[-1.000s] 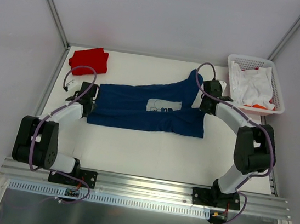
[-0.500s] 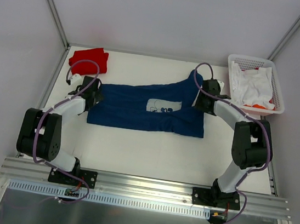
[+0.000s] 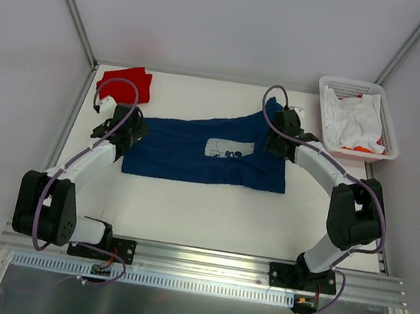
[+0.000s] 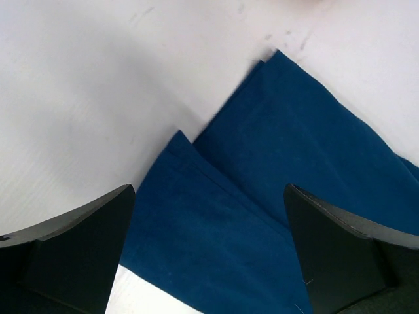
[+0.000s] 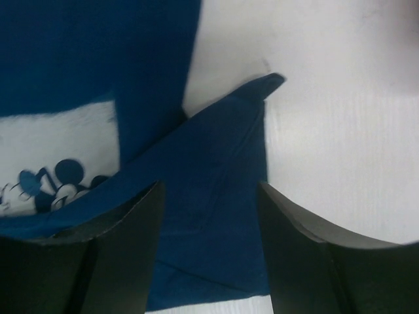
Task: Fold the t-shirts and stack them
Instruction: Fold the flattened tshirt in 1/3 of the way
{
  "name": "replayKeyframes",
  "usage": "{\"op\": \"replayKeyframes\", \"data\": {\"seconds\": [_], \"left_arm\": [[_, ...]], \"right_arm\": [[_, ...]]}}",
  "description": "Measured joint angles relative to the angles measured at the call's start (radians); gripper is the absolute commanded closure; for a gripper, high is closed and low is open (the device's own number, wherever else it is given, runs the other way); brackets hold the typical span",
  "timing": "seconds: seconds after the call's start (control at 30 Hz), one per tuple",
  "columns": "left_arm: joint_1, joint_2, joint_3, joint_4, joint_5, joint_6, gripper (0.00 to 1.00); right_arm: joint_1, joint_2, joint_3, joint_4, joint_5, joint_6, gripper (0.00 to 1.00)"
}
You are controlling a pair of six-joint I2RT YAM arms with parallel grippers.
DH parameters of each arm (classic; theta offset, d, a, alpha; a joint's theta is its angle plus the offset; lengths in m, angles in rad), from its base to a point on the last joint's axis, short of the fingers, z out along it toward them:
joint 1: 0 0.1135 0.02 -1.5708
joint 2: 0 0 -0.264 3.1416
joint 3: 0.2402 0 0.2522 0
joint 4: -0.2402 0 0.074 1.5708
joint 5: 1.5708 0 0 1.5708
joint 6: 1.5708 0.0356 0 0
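Note:
The navy t-shirt (image 3: 195,153) lies flat across the middle of the table, folded lengthwise, its white cartoon print (image 3: 226,149) facing up. A folded red t-shirt (image 3: 126,83) rests at the far left corner. My left gripper (image 3: 130,127) hovers open over the navy shirt's left end (image 4: 216,222), nothing between its fingers. Over the shirt's right end, by a sleeve (image 5: 216,190), my right gripper (image 3: 272,140) stands open and holds no cloth.
A white plastic basket (image 3: 334,86) with white and orange cloth stands at the far right corner. Metal frame posts run along the back corners. A rail with both arm bases lies along the near edge (image 3: 196,262).
Both grippers have opened and let go of the navy shirt. The left gripper moved up toward the shirt's far left corner; the right gripper shifted left over the sleeve.

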Motion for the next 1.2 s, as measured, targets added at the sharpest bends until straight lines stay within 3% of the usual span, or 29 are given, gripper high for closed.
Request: {"op": "replayKeyframes", "data": {"seconds": [0.37, 1.2], "left_arm": [[-0.116, 0.034, -0.047, -0.001, 0.02, -0.032, 0.01], [-0.141, 0.13, -0.106, 0.018, 0.017, -0.079, 0.01]], "right_arm": [[0.167, -0.025, -0.041, -0.02, 0.013, 0.065, 0.43], [0.295, -0.057, -0.282, -0.002, 0.042, 0.299, 0.43]]}}
